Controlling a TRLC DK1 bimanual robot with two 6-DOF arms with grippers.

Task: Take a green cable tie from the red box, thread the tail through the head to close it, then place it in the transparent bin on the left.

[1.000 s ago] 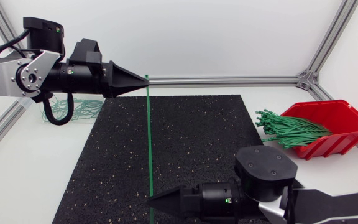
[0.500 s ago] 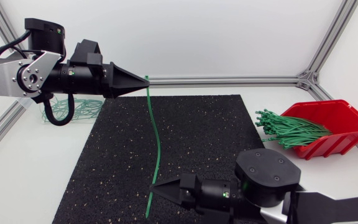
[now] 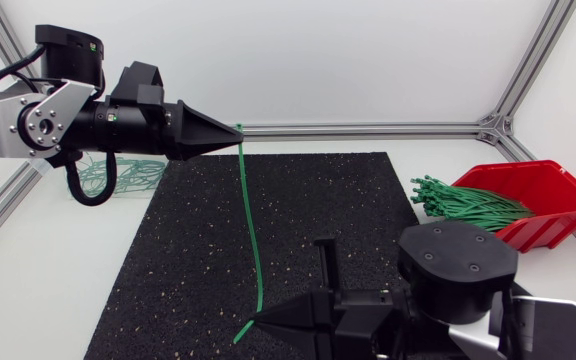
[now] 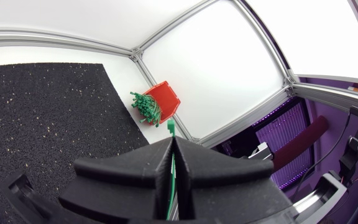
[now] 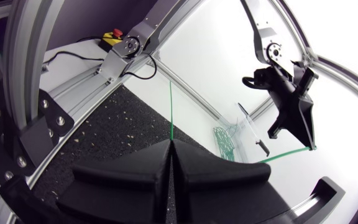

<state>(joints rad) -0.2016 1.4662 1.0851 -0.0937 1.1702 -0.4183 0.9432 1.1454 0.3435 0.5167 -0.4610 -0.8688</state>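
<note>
A long green cable tie (image 3: 251,230) spans the black mat (image 3: 328,220), held at both ends and bowed slightly. My left gripper (image 3: 236,132) is shut on its head end, high at the mat's far edge; in the left wrist view the tie's head (image 4: 171,127) pokes out past the closed fingertips (image 4: 166,155). My right gripper (image 3: 253,322) is shut on the tail near the front edge. From the right wrist view the tie (image 5: 170,106) rises out of the closed gripper (image 5: 171,144). The red box (image 3: 543,195) of green ties (image 3: 468,205) sits at right. Looped ties lie in the transparent bin (image 3: 128,176), behind my left arm.
Aluminium frame rails (image 3: 368,129) run along the table's far edge and corners. Ties spill over the red box's left rim toward the mat. White table surface (image 3: 48,270) lies left of the mat.
My right gripper has closed on the tie's tail and its wrist has rolled. The tie went from straight to slightly bowed. My left arm has barely moved.
</note>
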